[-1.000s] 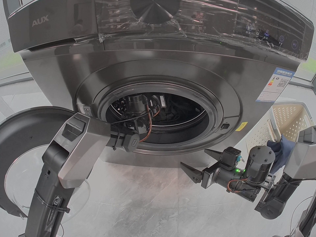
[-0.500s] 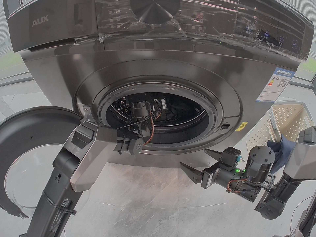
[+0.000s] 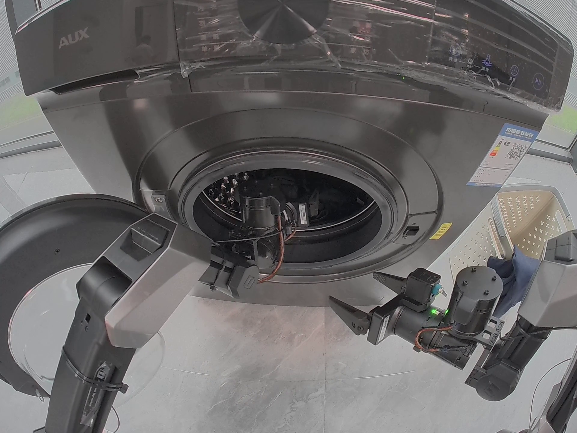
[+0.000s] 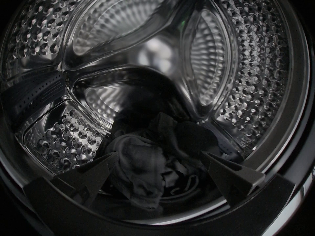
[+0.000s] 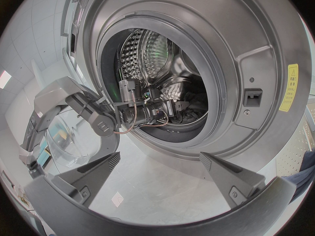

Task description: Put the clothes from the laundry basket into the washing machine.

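The washer (image 3: 288,121) stood with its door (image 3: 48,236) swung wide, at 9 o'clock of the opening. The left arm reached in through that opening. The left gripper (image 4: 157,154) hung inside the drum (image 4: 259,66), released, its two fingers (image 4: 95,174) spread wide and clamping nothing.

A heap of dark clothes (image 4: 144,171) lay on the drum floor, at 6 o'clock of the drum, just beyond and below the fingertips. In the left wrist view the heap showed through the gap between the spread fingers. Whether either finger touched the cloth could not be told. In the right wrist view the gripper pointed straight at the heap from close by.

The right gripper (image 3: 351,287) hung outside the washer, well above the floor (image 3: 270,356), at 5 o'clock of the opening in the head view. It too was released, its fingers apart and empty, and its tips pointed toward 9 o'clock, along the washer's front. It was well apart from the clothes in the drum.

The basket (image 3: 529,211) stood beside the washer, at 4 o'clock of the opening. A blue garment (image 3: 511,272) lay in it at its near edge, partly hidden behind the right arm. The garment sat at 3 o'clock of the right gripper, back past the wrist and well apart from the fingertips.
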Available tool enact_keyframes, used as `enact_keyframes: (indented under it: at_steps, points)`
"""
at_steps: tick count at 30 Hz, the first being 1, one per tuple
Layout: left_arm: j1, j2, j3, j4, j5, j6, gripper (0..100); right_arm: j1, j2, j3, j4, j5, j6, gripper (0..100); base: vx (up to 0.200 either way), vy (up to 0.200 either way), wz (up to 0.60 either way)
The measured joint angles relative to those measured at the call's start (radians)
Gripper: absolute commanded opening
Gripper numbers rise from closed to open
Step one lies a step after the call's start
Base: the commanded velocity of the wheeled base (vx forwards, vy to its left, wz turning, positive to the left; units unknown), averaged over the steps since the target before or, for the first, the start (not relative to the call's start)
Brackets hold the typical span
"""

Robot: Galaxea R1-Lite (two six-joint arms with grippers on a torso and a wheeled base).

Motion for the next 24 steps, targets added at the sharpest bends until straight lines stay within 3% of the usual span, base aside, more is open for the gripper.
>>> enact_keyframes:
  at_steps: [7,12,24]
  points:
    - [-0.041,-0.115,0.216,-0.03,-0.011,0.007,100,0.0,0.0,0.004,0.0,0.0,0.0,100,0.0,0.0,0.0]
    - [-0.077,-0.2,0.41,-0.096,-0.047,0.008,100,-0.001,-0.005,0.018,0.0,0.0,0.0,100,0.0,0.0,0.0]
    - [-0.19,-0.447,0.987,-0.352,-0.121,0.003,100,-0.013,-0.108,0.141,0.001,-0.003,-0.003,100,0.0,0.0,0.0]
